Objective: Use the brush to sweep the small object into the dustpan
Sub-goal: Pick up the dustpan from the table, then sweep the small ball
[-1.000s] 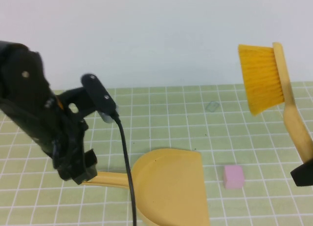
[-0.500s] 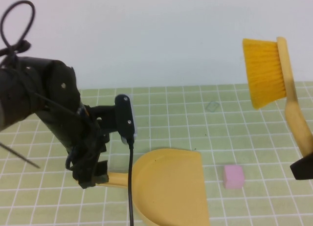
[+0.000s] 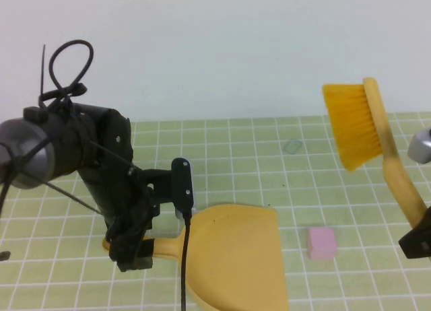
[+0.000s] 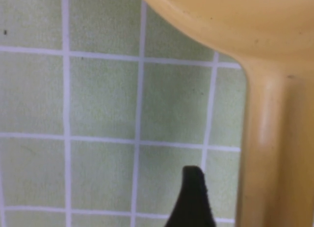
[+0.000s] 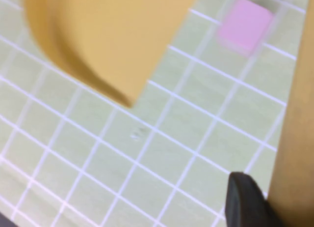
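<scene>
The small pink cube (image 3: 322,243), soft-edged and matte like foam, sits on the tabletop (image 3: 269,169) in the lower right of the high view, just beside the straight open lip of the yellow plastic dustpan (image 3: 236,257) but not touching it. The dustpan is smooth, with a rounded back and a flat bar handle running toward the lower left. There the left end effector (image 3: 131,254) is open just over the handle's end. In the left wrist view the handle (image 4: 274,148) shows beside one dark fingertip (image 4: 192,200).

The yellow-bristled brush with a pale wooden handle (image 3: 374,132) is held in the air at the right of the high view, bristles upward and pointing left, well above the cube. The right end effector (image 3: 419,240), at the right edge, is closed on the handle's lower end.

The tabletop is covered in a pale green mat gridded with thin white lines; behind it stands a plain white wall (image 3: 215,48).
</scene>
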You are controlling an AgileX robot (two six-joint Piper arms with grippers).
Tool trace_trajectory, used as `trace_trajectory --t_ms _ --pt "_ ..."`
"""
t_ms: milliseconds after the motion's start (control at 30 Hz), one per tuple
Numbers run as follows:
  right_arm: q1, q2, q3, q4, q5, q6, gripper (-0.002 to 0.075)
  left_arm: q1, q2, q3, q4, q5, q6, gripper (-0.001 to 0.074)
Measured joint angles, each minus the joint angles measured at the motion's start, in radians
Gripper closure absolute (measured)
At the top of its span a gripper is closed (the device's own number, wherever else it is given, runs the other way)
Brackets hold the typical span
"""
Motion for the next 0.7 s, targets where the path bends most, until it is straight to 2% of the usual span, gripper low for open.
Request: trace_trajectory --t_ms 233,333,500,700 --pt "0.0 0.046 0.0 -0.082 -0.019 0.073 0.0729 0.0 0.058 0.0 0.019 -0.014 0.056 0.0237" --pt "0.001 0.08 0.0 -0.17 -0.015 0.158 0.0729 -0.002 0.081 0.0 0.041 -0.017 0.057 0.0298" --pt "0.021 0.128 0.0 -0.216 0.003 0.21 0.0729 -0.007 0.09 0.0 0.055 -0.032 0.057 0.0511" --pt "0.106 0.17 0.0 -0.407 0.084 0.35 0.0729 -0.054 0.09 0.0 0.058 -0.08 0.012 0.052"
